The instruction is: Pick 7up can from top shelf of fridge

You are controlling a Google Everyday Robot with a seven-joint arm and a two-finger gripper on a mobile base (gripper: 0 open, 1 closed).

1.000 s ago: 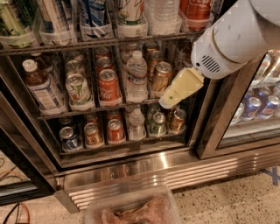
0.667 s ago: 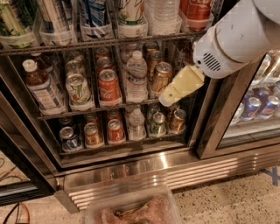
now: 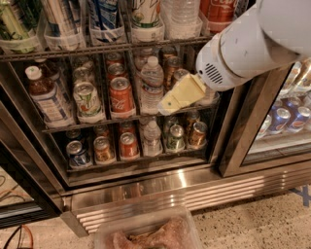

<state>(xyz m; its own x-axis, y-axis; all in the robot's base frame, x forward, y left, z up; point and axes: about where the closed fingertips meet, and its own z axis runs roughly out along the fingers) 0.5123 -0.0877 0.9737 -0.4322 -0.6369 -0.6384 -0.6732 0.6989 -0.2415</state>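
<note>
The fridge (image 3: 160, 187) stands open in front of me, with dark wire racks. The top shelf (image 3: 97, 50) runs along the top edge of the view and holds cans in clear trays. The 7up can (image 3: 145, 13), white with green lettering, stands there near the centre, with its top cut off by the view's edge. My gripper (image 3: 166, 106) hangs from the white arm (image 3: 243, 46) in front of the middle rack, below and to the right of the 7up can and not touching it. It holds nothing that I can see.
The middle rack holds a similar white-green can (image 3: 87, 99), a red cola can (image 3: 121, 95), a water bottle (image 3: 152, 83) and a brown juice bottle (image 3: 43, 95). Blue cans (image 3: 284, 119) sit behind the right glass door. A clear bin (image 3: 146, 233) lies on the floor.
The gripper has moved to the left and slightly up, in front of the middle rack. The cans have not moved.
</note>
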